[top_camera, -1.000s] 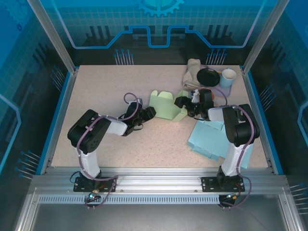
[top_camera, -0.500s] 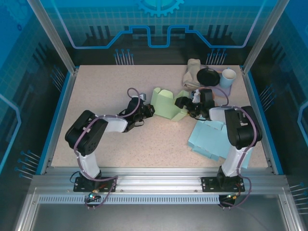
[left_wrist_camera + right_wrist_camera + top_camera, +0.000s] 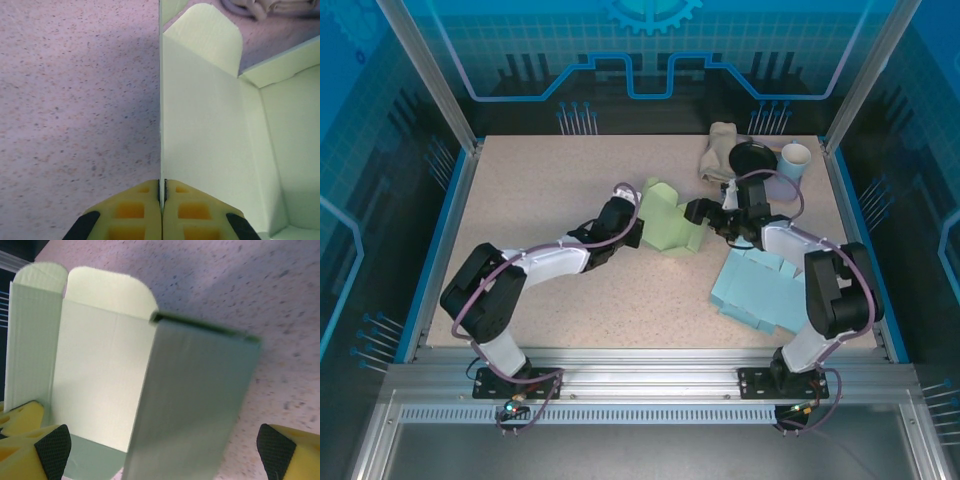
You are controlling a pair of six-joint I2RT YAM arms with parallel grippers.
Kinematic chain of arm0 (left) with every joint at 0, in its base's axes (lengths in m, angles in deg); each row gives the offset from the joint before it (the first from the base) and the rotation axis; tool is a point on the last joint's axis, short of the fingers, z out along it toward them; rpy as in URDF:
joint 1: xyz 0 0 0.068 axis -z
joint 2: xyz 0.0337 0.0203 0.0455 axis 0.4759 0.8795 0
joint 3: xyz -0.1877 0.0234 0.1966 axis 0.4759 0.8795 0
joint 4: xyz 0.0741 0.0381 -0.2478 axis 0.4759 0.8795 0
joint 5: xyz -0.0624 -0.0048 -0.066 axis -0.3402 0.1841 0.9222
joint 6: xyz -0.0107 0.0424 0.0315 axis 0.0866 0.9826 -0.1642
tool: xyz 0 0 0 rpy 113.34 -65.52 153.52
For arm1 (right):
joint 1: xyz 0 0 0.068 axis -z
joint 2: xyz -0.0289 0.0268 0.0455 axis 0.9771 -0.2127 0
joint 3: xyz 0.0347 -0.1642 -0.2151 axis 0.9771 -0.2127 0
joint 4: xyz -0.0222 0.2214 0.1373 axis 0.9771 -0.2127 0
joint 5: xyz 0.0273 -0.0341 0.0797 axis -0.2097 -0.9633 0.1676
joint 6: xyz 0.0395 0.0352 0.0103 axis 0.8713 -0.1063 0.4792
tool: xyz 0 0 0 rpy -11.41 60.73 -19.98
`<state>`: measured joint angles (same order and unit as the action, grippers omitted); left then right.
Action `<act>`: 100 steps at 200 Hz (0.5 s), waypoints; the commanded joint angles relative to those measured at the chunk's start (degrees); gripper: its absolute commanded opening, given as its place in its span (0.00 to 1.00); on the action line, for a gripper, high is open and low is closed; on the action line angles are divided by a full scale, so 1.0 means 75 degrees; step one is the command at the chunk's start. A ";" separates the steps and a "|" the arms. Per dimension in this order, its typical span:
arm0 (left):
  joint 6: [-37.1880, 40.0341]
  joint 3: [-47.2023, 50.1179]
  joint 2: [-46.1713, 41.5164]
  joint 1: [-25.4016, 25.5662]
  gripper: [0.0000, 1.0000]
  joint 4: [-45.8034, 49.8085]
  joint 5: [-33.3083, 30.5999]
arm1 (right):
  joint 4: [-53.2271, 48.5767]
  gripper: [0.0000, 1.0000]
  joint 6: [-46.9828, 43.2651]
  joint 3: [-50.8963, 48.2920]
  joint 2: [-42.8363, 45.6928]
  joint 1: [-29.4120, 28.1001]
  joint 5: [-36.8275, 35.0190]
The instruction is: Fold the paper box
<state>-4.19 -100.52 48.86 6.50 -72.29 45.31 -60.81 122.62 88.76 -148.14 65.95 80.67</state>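
From above, the left gripper (image 3: 632, 226) is seen set against the left wall of the green box (image 3: 668, 228), which lies on the table (image 3: 540, 180) just ahead of it, between it and the right gripper (image 3: 698, 212). Both sets of fingertips are too small there for their states to be judged. Beyond the right gripper, a cloth (image 3: 720, 150), a black lid (image 3: 752, 158) and a light blue cup (image 3: 795, 160) are grouped. Blue sheets (image 3: 760, 295) lie flat under the right arm and are partly hidden by it. Compared with a second ago, the left gripper, already by the box's wall, has been raised and closed on it. In the left wrist view, the yellow pads (image 3: 142, 200) are pressed together on the thin edge of an upright box wall, which is pinched between them and runs straight ahead. A rounded flap is seen at the wall's far end, and the box's right side is cut off by the frame. In the right wrist view, the fingers (image 3: 50, 445) are spread wide, with a blurred box panel lying between them; contact with either finger cannot be made out. The box's pale inside is seen ahead and to the left.
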 commanded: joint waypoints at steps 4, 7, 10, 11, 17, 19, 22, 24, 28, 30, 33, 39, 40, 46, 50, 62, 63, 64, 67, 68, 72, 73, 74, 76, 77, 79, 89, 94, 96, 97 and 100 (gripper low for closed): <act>0.1690 -0.0212 -0.0329 0.0049 0.00 0.0463 -0.0750 | -0.1156 0.98 -0.0742 0.0417 0.0332 -0.0168 -0.1115; 0.1816 -0.0211 -0.0351 0.0046 0.00 0.0441 -0.0774 | -0.1211 0.98 -0.0795 0.0441 0.0361 -0.0174 -0.1203; 0.1949 -0.0211 -0.0376 0.0057 0.00 0.0431 -0.0785 | -0.1262 0.98 -0.0840 0.0455 0.0376 -0.0187 -0.1298; 0.1990 -0.0211 -0.0384 0.0062 0.00 0.0424 -0.0787 | -0.1279 0.98 -0.0868 0.0462 0.0386 -0.0188 -0.1327; 0.2294 -0.0200 -0.0436 0.0056 0.00 0.0390 -0.0736 | -0.1355 0.98 -0.0984 0.0469 0.0455 -0.0218 -0.1531; 0.2392 -0.0191 -0.0453 0.0055 0.00 0.0349 -0.0723 | -0.1369 0.98 -0.1020 0.0478 0.0486 -0.0228 -0.1587; 0.2553 -0.0182 -0.0485 0.0058 0.00 0.0298 -0.0707 | -0.1377 0.98 -0.1075 0.0480 0.0522 -0.0234 -0.1670; 0.2653 -0.0171 -0.0501 0.0056 0.00 0.0270 -0.0675 | -0.1369 0.98 -0.1110 0.0475 0.0547 -0.0241 -0.1721; 0.2867 -0.0155 -0.0545 0.0055 0.00 0.0202 -0.0620 | -0.1333 0.98 -0.1177 0.0448 0.0608 -0.0247 -0.1794; 0.2943 -0.0159 -0.0557 0.0055 0.00 0.0170 -0.0580 | -0.1308 0.98 -0.1206 0.0435 0.0645 -0.0247 -0.1831; 0.3140 -0.0153 -0.0586 0.0055 0.00 0.0147 -0.0505 | -0.1260 0.98 -0.1275 0.0424 0.0692 -0.0265 -0.1871; 0.3534 -0.0161 -0.0629 0.0062 0.00 0.0119 -0.0292 | -0.1151 0.98 -0.1415 0.0400 0.0799 -0.0265 -0.1936; 0.3597 -0.0162 -0.0634 0.0059 0.00 0.0116 -0.0253 | -0.1136 0.98 -0.1430 0.0400 0.0814 -0.0262 -0.1945; 0.4012 -0.0181 -0.0670 0.0047 0.00 0.0134 0.0059 | -0.1038 0.97 -0.1642 0.0400 0.0897 -0.0270 -0.1988; 0.4270 -0.0207 -0.0685 0.0053 0.00 0.0160 0.0270 | -0.0973 0.96 -0.1783 0.0425 0.0936 -0.0276 -0.2000; 0.5004 -0.0265 -0.0732 0.0056 0.00 0.0270 0.0752 | -0.0791 0.94 -0.2314 0.0534 0.1010 -0.0303 -0.1994; 0.5081 -0.0273 -0.0732 0.0056 0.00 0.0285 0.0784 | -0.0774 0.94 -0.2378 0.0537 0.1013 -0.0304 -0.1991; 0.5144 -0.0277 -0.0738 0.0050 0.00 0.0299 0.0818 | -0.0754 0.94 -0.2433 0.0550 0.1015 -0.0305 -0.1990; 0.5320 -0.0297 -0.0750 0.0052 0.00 0.0335 0.0893 | -0.0722 0.93 -0.2592 0.0578 0.1016 -0.0316 -0.1983; 0.5374 -0.0306 -0.0747 0.0054 0.00 0.0347 0.0919 | -0.0716 0.93 -0.2634 0.0594 0.1016 -0.0322 -0.1986; 0.5569 -0.0332 -0.0773 0.0044 0.00 0.0421 0.1055 | -0.0650 0.92 -0.2817 0.0642 0.1027 -0.0329 -0.1966; 0.5610 -0.0336 -0.0776 0.0038 0.00 0.0437 0.1088 | -0.0627 0.91 -0.2864 0.0655 0.1028 -0.0329 -0.1960; 0.5654 -0.0344 -0.0784 0.0041 0.00 0.0451 0.1122 | -0.0604 0.91 -0.2905 0.0662 0.1028 -0.0335 -0.1951; 0.5740 -0.0358 -0.0784 0.0034 0.00 0.0490 0.1183 | -0.0567 0.90 -0.2994 0.0685 0.1028 -0.0339 -0.1929; 0.5784 -0.0361 -0.0793 0.0027 0.00 0.0513 0.1199 | -0.0545 0.90 -0.3034 0.0689 0.1028 -0.0352 -0.1918; 0.5866 -0.0380 -0.0795 0.0016 0.00 0.0559 0.1282 | -0.0499 0.89 -0.3120 0.0706 0.1028 -0.0355 -0.1889; 0.6131 -0.0530 -0.0834 -0.0061 0.00 0.0821 0.1537 | -0.0138 0.85 -0.3634 0.0675 0.1067 -0.0364 -0.1633; 0.6232 -0.0622 -0.0857 -0.0104 0.00 0.0996 0.1679 | 0.0076 0.84 -0.3869 0.0628 0.1102 -0.0373 -0.1467; 0.6260 -0.0659 -0.0861 -0.0131 0.00 0.1066 0.1738 | 0.0128 0.84 -0.4006 0.0603 0.1108 -0.0375 -0.1392; 0.6272 -0.0681 -0.0867 -0.0143 0.00 0.1093 0.1752 | 0.0189 0.84 -0.4068 0.0589 0.1115 -0.0381 -0.1356; 0.6316 -0.0734 -0.0878 -0.0179 0.00 0.1205 0.1845 | 0.0328 0.83 -0.4207 0.0548 0.1127 -0.0390 -0.1259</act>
<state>32.68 -102.42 44.49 6.45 -68.95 51.27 -65.18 103.21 92.10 -141.43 64.27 67.79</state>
